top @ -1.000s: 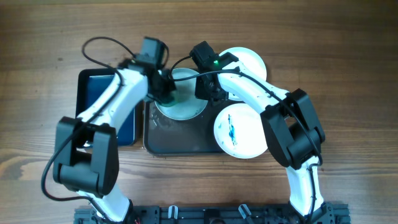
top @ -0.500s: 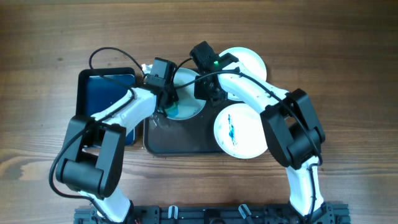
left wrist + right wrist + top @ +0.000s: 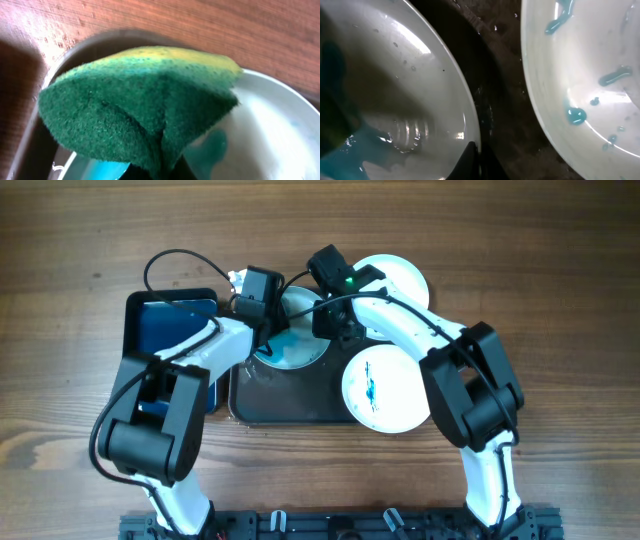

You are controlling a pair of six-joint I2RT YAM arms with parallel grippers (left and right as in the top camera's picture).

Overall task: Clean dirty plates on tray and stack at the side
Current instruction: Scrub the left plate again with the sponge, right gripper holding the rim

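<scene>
A white plate (image 3: 296, 345) smeared with blue lies at the back of the dark tray (image 3: 290, 405). My left gripper (image 3: 270, 335) is shut on a green and yellow sponge (image 3: 145, 100), pressed on that plate (image 3: 280, 125). My right gripper (image 3: 328, 330) is shut on the plate's right rim (image 3: 465, 120). A second white plate (image 3: 385, 390) with blue streaks lies on the tray's right side and shows in the right wrist view (image 3: 585, 75). A third white plate (image 3: 400, 280) lies on the table behind it.
A blue tray (image 3: 165, 345) with a dark rim sits to the left of the dark tray. Wooden table (image 3: 560, 300) spreads all round. Both arms cross over the back of the dark tray.
My left gripper has moved the sponge from the plate's left part down and across it, wiping. The blue smear has spread. My right gripper has stayed on the rim.
</scene>
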